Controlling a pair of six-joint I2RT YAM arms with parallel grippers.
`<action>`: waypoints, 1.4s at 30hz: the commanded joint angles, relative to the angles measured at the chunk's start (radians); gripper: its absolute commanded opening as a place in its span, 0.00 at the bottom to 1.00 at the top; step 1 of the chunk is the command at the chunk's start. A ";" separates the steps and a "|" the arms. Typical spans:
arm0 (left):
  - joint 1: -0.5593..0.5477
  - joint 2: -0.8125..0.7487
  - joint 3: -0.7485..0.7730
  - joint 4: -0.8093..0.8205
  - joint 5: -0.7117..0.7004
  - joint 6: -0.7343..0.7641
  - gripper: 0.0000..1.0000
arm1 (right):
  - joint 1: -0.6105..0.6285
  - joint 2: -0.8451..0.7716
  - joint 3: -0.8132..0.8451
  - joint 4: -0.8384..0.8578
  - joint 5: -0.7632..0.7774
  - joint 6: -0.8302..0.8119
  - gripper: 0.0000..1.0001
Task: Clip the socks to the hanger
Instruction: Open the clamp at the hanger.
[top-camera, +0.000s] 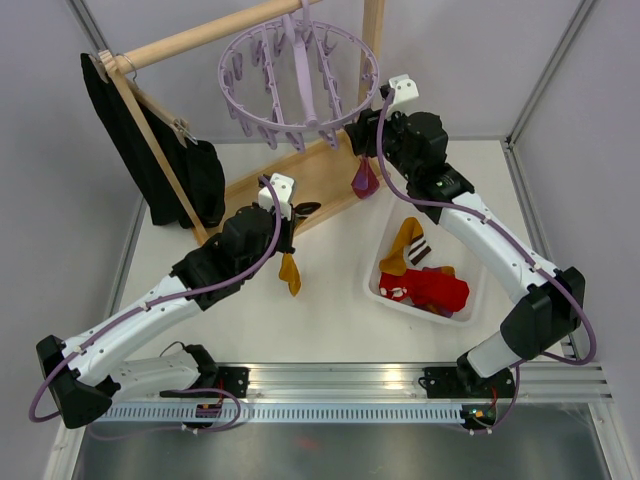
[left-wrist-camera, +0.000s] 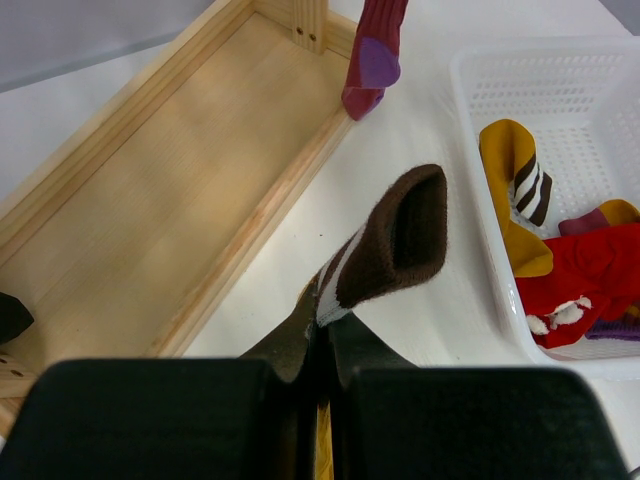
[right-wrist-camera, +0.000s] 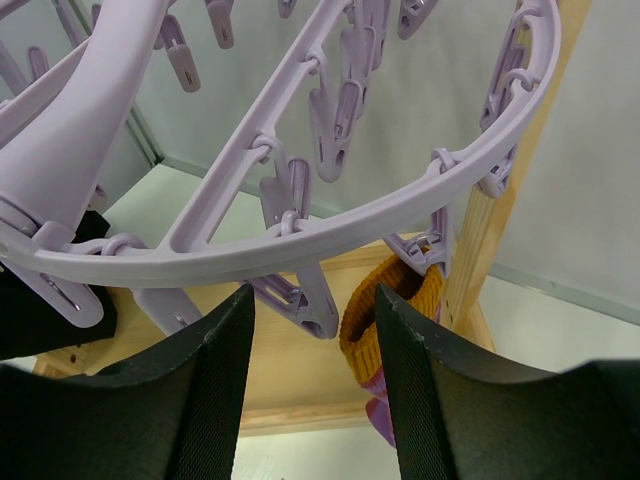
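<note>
Clamped left fingers (left-wrist-camera: 288, 348) pinch a sock (left-wrist-camera: 400, 235) by its striped brown cuff, and its mustard foot dangles below them. To their right, a white basket (top-camera: 372, 272) on the bench (top-camera: 320, 320) holds red and mustard socks (top-camera: 437, 290). Farther back, the right fingers (right-wrist-camera: 215, 400) stand parted under the lavender hanger (right-wrist-camera: 300, 235), with one peg (right-wrist-camera: 305, 295) showing between them. A mustard-cuffed maroon sock (right-wrist-camera: 395, 300) hangs from a neighbouring peg, just beside one finger.
</note>
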 joint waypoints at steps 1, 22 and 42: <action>0.006 -0.023 0.006 0.026 0.019 -0.016 0.02 | 0.001 -0.033 0.023 0.015 -0.040 0.010 0.58; 0.006 -0.017 0.010 0.026 0.024 -0.018 0.02 | 0.003 -0.041 -0.011 0.034 -0.057 0.011 0.61; 0.006 -0.003 0.013 0.029 0.028 -0.015 0.02 | 0.075 0.013 0.011 0.060 0.096 -0.056 0.61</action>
